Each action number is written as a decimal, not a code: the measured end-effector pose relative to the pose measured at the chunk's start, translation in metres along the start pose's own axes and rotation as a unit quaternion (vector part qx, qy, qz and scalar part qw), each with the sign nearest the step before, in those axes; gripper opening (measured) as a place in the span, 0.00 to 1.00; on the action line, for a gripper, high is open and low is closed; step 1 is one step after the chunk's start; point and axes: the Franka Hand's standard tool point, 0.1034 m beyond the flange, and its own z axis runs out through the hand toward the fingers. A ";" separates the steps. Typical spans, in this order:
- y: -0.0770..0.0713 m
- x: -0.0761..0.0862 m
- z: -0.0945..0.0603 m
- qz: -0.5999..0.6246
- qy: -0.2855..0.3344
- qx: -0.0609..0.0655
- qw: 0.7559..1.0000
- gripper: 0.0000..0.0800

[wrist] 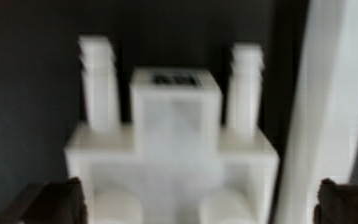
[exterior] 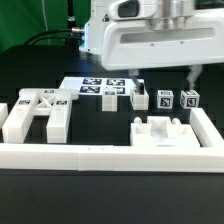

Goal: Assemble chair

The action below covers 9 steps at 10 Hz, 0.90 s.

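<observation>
The chair parts are chunky white pieces on the black table. A wide blocky part with two upright prongs lies by the border rail at the exterior view's right. In the wrist view this part carries a tag and fills the space between my fingers. My gripper hangs above it, open and empty, with one dark fingertip on each side. Four small tagged blocks stand in a row behind it. A large cross-braced panel lies at the exterior view's left.
The marker board lies flat at the back middle. A long white border rail runs along the front and turns up the exterior view's right side; it shows beside the part in the wrist view.
</observation>
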 end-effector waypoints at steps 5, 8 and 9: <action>0.003 -0.007 0.005 -0.008 0.001 -0.002 1.000 0.81; 0.008 -0.055 0.026 -0.012 0.022 -0.007 1.000 0.81; 0.012 -0.073 0.035 -0.015 0.025 -0.009 1.000 0.81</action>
